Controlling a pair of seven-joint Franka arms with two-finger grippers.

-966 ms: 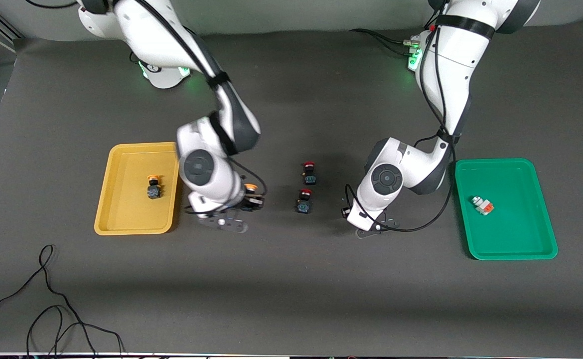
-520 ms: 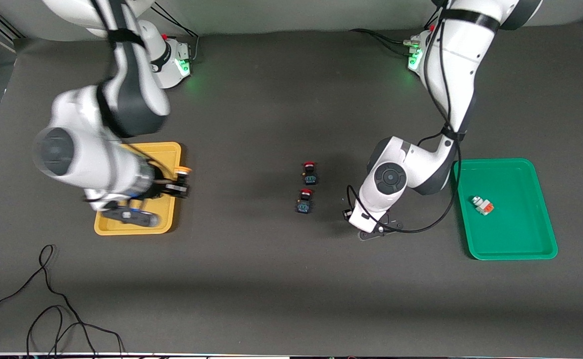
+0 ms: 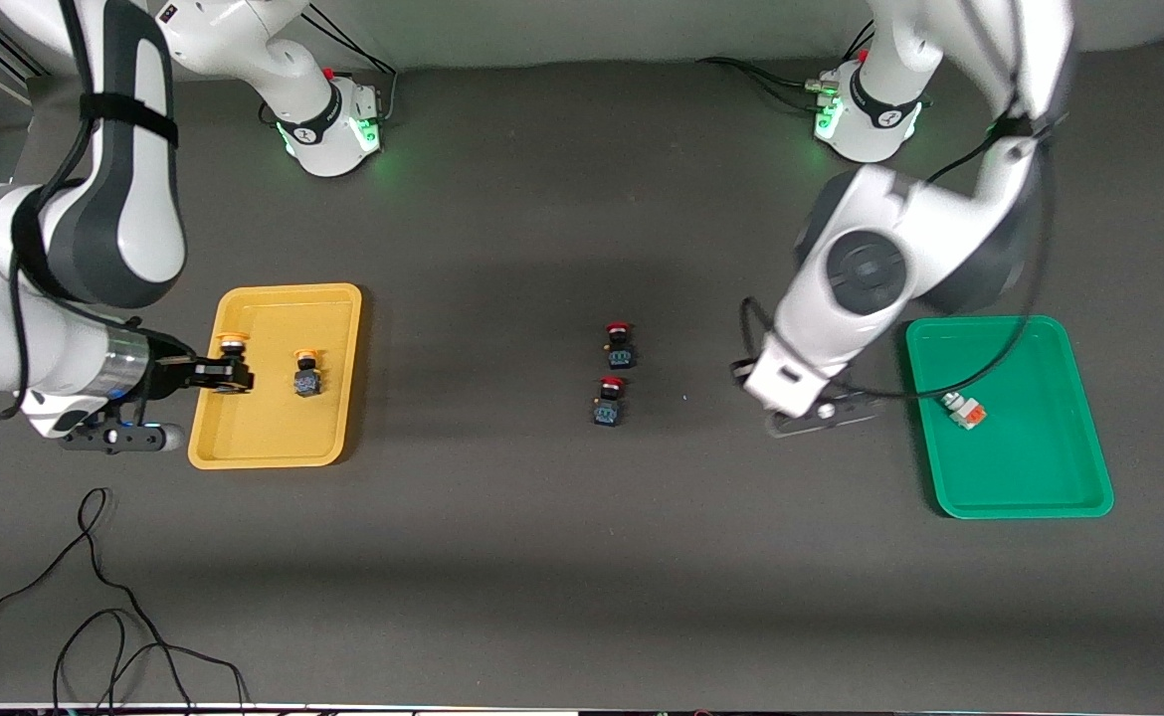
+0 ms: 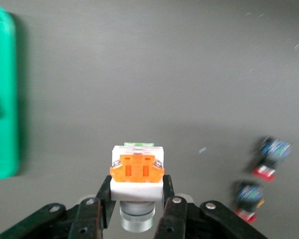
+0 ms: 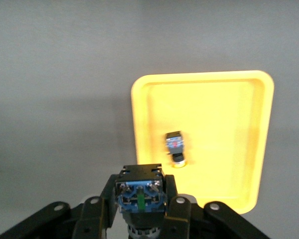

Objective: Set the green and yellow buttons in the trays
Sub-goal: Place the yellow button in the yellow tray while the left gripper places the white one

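Trays first: I see the yellow tray point(image 3: 274, 438) holding one yellow button point(image 3: 306, 374), my right gripper point(image 3: 229, 376) over it clamping another point(image 3: 232, 346). Beside the green tray point(image 3: 1025, 477), my left gripper point(image 4: 134, 209) pinches a white button point(image 4: 137, 172).

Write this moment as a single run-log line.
right tool: holds yellow button over yellow tray | left tool: holds orange-block button

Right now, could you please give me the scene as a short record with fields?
right gripper: shut on a yellow-capped button, over the yellow tray
yellow tray holds: one yellow-capped button lying inside
left gripper: shut on a white button with orange block, over the table beside the green tray
green tray holds: one white-and-orange button
table centre: two red-capped buttons
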